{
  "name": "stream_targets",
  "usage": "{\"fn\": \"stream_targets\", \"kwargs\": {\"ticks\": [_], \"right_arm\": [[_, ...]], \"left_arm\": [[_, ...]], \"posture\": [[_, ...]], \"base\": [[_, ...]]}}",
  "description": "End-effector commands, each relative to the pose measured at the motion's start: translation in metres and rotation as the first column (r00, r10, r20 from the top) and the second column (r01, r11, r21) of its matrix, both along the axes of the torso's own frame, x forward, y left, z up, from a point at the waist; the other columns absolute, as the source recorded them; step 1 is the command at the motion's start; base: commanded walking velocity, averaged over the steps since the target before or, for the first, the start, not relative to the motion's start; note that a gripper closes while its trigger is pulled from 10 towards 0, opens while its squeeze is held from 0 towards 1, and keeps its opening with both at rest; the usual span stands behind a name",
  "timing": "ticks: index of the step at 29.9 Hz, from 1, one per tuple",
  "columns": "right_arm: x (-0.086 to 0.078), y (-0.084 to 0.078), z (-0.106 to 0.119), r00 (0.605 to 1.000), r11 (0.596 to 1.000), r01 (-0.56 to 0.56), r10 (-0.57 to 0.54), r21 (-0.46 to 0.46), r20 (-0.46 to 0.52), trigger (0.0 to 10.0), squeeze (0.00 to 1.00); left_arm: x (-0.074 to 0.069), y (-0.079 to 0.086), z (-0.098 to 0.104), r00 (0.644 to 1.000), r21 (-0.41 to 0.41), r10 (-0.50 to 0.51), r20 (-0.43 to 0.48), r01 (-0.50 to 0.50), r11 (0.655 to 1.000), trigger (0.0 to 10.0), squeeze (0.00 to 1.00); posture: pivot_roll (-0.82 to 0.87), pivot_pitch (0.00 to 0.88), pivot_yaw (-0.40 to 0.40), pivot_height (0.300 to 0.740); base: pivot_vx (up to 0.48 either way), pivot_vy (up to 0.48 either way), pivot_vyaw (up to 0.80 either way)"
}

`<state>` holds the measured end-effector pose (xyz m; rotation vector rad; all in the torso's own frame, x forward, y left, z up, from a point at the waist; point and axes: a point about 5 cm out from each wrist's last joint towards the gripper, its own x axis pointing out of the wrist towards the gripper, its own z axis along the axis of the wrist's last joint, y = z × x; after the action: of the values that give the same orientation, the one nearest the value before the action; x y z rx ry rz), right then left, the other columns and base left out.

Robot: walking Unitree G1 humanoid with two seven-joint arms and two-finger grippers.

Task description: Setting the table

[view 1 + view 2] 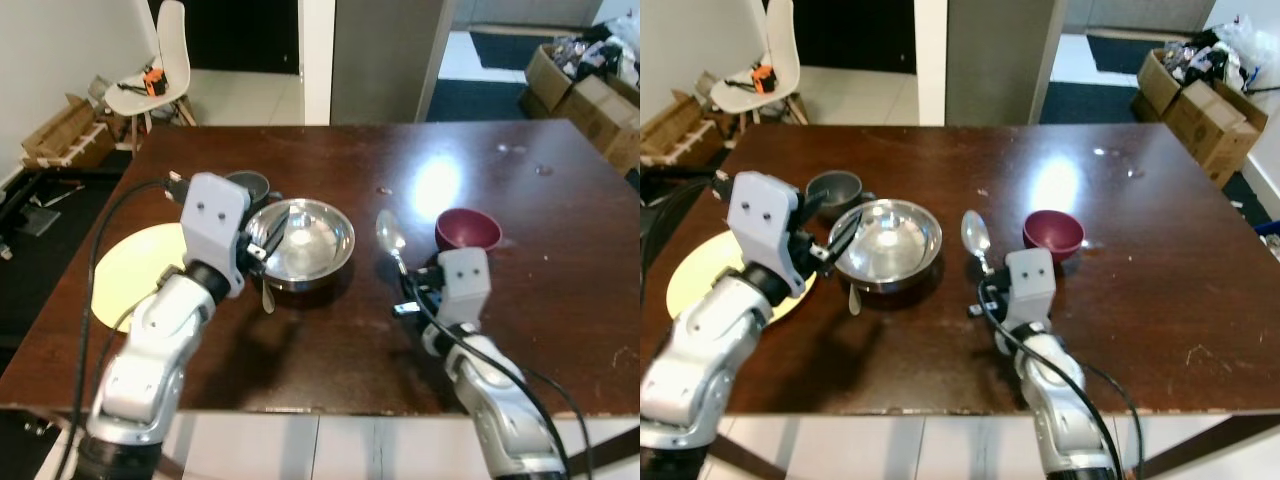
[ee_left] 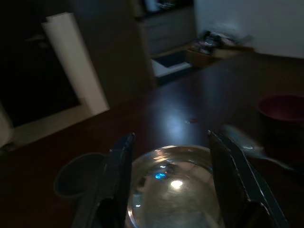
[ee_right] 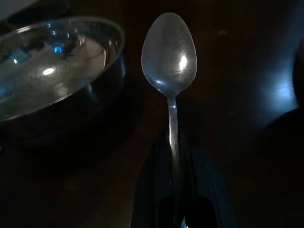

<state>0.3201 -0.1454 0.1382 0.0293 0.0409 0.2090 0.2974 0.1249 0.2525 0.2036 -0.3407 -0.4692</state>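
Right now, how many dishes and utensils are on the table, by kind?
Bowls: 2 (steel bowl, maroon bowl)
Cups: 1 (grey cup)
Plates: 1 (yellow plate)
Spoons: 2 (one held by the right end effector, one by the steel bowl)
Total: 6

On the table (image 1: 560,300) before us, a steel bowl (image 1: 310,243) sits near the middle. To its left lies a plate (image 1: 125,270), and behind its left edge stands a cup (image 1: 248,186). Right of the steel bowl lies a spoon (image 1: 390,238), and a small bowl (image 1: 468,229) sits right of that. A chair (image 1: 155,75) stands beyond the table's far left corner, and cardboard boxes (image 1: 590,95) stand beyond its far right.
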Motion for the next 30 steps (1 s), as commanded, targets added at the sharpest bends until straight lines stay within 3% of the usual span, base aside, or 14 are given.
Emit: {"fn": "stream_targets", "kwargs": {"ticks": [1, 5, 10, 19, 20, 22, 27, 28, 30], "right_arm": [[0.006, 0.001, -0.003, 1.0, 0.999, 0.026, -0.026, 0.025, -0.016, 10.0, 0.0], [0.019, 0.005, -0.002, 0.998, 0.998, 0.061, -0.061, 0.0, -0.028, 10.0, 0.0], [0.026, 0.01, 0.001, 0.999, 0.999, 0.036, -0.036, -0.007, -0.02, 10.0, 0.0], [0.033, 0.016, -0.001, 1.0, 1.0, 0.014, -0.014, -0.025, -0.026, 10.0, 0.0], [0.034, 0.017, -0.002, 0.999, 1.0, 0.022, -0.022, -0.023, -0.028, 10.0, 0.94], [0.034, 0.017, -0.002, 0.999, 0.999, 0.033, -0.033, -0.018, -0.025, 10.0, 1.0], [0.033, 0.016, 0.004, 0.998, 0.998, 0.06, -0.06, -0.002, 0.002, 10.0, 1.0], [0.033, 0.016, 0.008, 0.998, 0.998, 0.067, -0.067, 0.006, 0.02, 10.0, 0.0], [0.031, 0.015, 0.015, 0.996, 0.997, 0.076, -0.077, 0.024, 0.049, 10.0, 0.0]], "left_arm": [[-0.002, 0.001, 0.008, 0.999, 0.026, -0.045, 0.007, 0.045, 0.999, 10.0, 0.0], [-0.004, 0.007, 0.029, 0.994, 0.064, -0.097, 0.043, 0.094, 0.993, 10.0, 0.0], [-0.004, 0.011, 0.039, 0.994, 0.055, -0.095, 0.057, 0.092, 0.994, 10.0, 0.0], [-0.009, 0.009, 0.034, 0.995, 0.051, -0.101, 0.029, 0.099, 0.994, 10.0, 0.0], [-0.01, 0.009, 0.032, 0.994, 0.048, -0.104, 0.017, 0.103, 0.994, 10.0, 0.0], [-0.01, 0.008, 0.03, 0.994, 0.045, -0.104, 0.009, 0.104, 0.994, 10.0, 0.0], [-0.008, 0.007, 0.028, 0.994, 0.04, -0.107, -0.003, 0.107, 0.993, 10.0, 0.0], [-0.008, 0.006, 0.027, 0.994, 0.038, -0.107, -0.005, 0.107, 0.993, 10.0, 0.0], [-0.007, 0.005, 0.026, 0.994, 0.036, -0.107, -0.009, 0.107, 0.994, 10.0, 0.0]], "posture": [[0.05, 0.125, 0.124, 0.74], [0.06, 0.136, 0.13, 0.74], [0.07, 0.148, 0.127, 0.74], [0.08, 0.155, 0.118, 0.74], [0.08, 0.153, 0.119, 0.74], [0.08, 0.152, 0.119, 0.74], [0.07, 0.144, 0.124, 0.74], [0.06, 0.14, 0.124, 0.74], [0.05, 0.137, 0.123, 0.74]], "base": [[0.0, 0.0, 0.0], [0.0, 0.0, 0.0], [0.0, 0.0, 0.0], [0.0, 0.0, 0.0], [0.0, 0.0, 0.0], [0.0, 0.0, 0.0], [0.0, 0.0, 0.0], [0.0, 0.0, 0.0], [0.0, 0.0, 0.0]]}}
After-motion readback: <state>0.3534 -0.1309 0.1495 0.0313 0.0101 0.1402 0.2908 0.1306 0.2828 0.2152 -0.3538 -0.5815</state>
